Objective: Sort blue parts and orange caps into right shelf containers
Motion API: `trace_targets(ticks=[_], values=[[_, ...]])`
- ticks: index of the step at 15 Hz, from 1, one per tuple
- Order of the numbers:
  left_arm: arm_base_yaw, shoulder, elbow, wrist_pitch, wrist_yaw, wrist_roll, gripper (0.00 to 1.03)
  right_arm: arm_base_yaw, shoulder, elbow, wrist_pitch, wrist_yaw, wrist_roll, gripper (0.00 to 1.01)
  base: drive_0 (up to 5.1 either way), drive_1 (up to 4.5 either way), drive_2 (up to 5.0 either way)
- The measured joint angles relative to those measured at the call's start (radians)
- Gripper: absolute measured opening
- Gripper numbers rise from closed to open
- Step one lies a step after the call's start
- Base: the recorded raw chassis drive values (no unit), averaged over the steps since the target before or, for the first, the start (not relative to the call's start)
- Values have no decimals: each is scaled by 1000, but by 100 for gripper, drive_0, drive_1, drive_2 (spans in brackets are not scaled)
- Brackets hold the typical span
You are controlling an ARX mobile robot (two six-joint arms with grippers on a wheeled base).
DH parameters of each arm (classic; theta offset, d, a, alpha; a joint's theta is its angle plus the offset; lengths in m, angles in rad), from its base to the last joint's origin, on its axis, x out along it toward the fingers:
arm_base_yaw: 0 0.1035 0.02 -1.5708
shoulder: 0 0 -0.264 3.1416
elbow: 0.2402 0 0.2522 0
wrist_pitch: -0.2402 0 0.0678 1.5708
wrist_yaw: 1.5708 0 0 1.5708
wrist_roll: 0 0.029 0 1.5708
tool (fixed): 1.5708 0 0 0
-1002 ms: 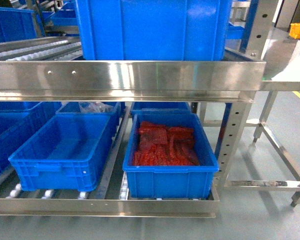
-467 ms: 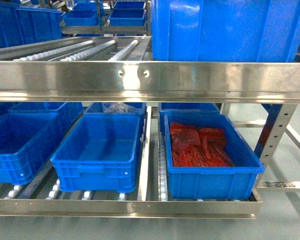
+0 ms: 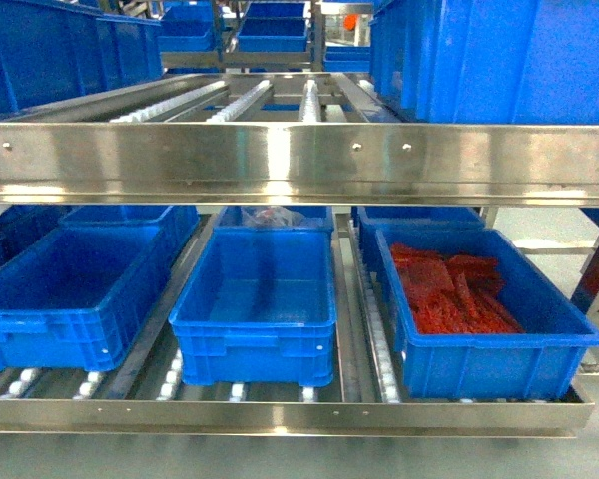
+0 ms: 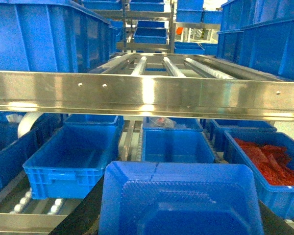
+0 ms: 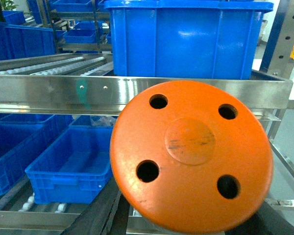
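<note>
Mostly shelf: lower shelf (image 3: 280,414) carrying three blue crates (image 3: 255,309), right-end crate (image 3: 489,359) filled with orange-red pieces (image 3: 449,294), middle and left crates bare inside. Left wrist view blocked low by blue tray-like part (image 4: 179,198); right wrist view blocked by orange cap (image 5: 191,156) with four holes. Fingers hidden behind both, grip impossible to tell.

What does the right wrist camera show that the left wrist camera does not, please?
Only the right wrist view shows a round orange disc with four holes, filling the foreground. Only the left wrist view shows a blue moulded part in the foreground and the crate of red pieces at lower right. Both show the steel shelf rail with empty blue crates below it.
</note>
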Motion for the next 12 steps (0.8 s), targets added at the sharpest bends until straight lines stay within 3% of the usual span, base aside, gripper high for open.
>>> trace_targets(ticks=[12], values=[[0, 0, 0, 0, 0, 0, 42, 0, 0, 0, 1, 0, 0, 43, -506, 235, 235]])
